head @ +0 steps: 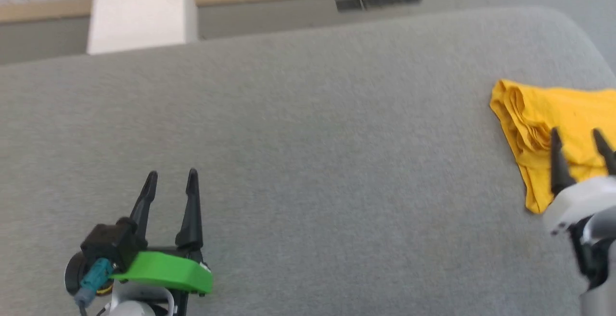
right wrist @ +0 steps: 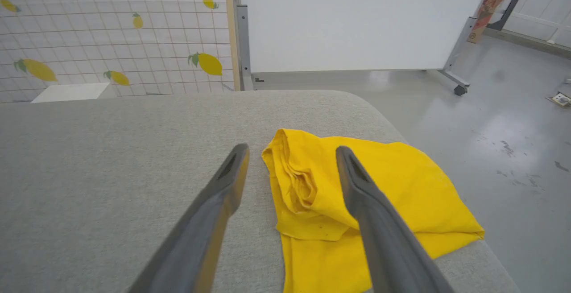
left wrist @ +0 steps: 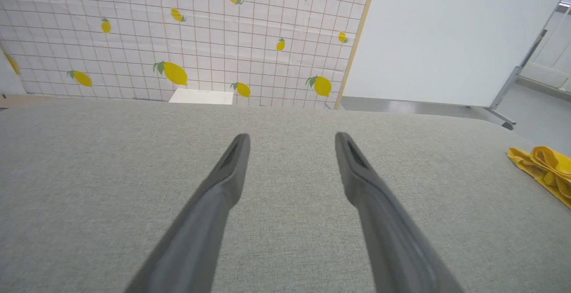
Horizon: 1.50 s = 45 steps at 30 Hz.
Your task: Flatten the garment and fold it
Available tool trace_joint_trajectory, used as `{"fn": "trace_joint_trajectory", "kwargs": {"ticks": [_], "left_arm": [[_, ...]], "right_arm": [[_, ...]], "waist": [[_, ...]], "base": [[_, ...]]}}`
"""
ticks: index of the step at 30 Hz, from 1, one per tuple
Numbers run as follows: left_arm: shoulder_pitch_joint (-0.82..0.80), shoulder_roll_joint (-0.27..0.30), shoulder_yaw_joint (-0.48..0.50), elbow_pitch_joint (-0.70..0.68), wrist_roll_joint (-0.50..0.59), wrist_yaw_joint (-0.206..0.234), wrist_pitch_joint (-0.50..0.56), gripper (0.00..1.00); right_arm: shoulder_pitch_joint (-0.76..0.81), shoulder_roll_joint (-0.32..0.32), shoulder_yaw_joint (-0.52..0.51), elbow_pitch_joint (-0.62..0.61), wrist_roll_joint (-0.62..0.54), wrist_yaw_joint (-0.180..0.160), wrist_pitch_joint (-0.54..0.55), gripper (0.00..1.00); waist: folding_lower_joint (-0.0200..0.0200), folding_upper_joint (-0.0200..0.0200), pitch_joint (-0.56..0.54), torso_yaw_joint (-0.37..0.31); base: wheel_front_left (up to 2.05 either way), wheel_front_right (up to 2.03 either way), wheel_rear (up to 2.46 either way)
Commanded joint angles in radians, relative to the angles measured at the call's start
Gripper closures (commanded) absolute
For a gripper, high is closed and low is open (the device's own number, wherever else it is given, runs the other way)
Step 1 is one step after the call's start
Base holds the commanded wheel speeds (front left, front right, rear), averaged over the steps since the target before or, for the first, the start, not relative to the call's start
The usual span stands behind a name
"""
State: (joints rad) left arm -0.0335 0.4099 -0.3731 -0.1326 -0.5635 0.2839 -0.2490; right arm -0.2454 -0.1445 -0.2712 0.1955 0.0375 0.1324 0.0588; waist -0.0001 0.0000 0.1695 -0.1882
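Head view: the left hand is over the near left part of the grey padded desk, fingers moderately spread and empty. The garment, plain yellow and bunched in folds, lies at the desk's right side. The right hand is at the desk's near right, fingertips overlapping the garment.

Left wrist view: the fingers are parted over bare desk, and the garment lies at the desk's right edge.

Right wrist view: the right hand is wide apart and holds nothing. It does not touch the cloth. The garment reaches the desk's right edge.
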Motion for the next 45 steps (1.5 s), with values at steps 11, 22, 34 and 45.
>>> {"fn": "trace_joint_trajectory", "kwargs": {"ticks": [11, 22, 34, 45], "left_arm": [[0.067, -0.016, 0.026, -0.007, 0.035, -0.020, -0.012, 0.00], [0.117, -0.037, 0.051, 0.008, 0.043, -0.108, -0.013, 0.00], [0.140, -0.101, 0.068, 0.110, 0.084, -0.154, -0.013, 0.00], [0.123, -0.112, 0.079, 0.117, 0.103, -0.156, 0.001, 1.00]], "right_arm": [[0.267, 0.090, 0.060, -0.361, -0.039, -0.002, -0.026, 0.00], [0.378, 0.094, 0.060, -0.389, -0.037, -0.002, -0.088, 0.00], [0.389, 0.094, 0.066, -0.255, -0.012, -0.002, -0.155, 0.00], [0.377, 0.093, 0.073, -0.252, -0.019, 0.000, -0.144, 1.00]], "waist": [[0.0001, 0.0000, -0.148, 0.136], [0.0001, 0.0000, -0.162, 0.168], [0.0001, 0.0000, -0.177, 0.174], [0.0001, 0.0000, -0.178, 0.174]], "base": [[0.00, 0.00, 0.00], [0.00, 0.00, 0.00], [0.00, 0.00, 0.00], [0.00, 0.00, 0.00]]}}
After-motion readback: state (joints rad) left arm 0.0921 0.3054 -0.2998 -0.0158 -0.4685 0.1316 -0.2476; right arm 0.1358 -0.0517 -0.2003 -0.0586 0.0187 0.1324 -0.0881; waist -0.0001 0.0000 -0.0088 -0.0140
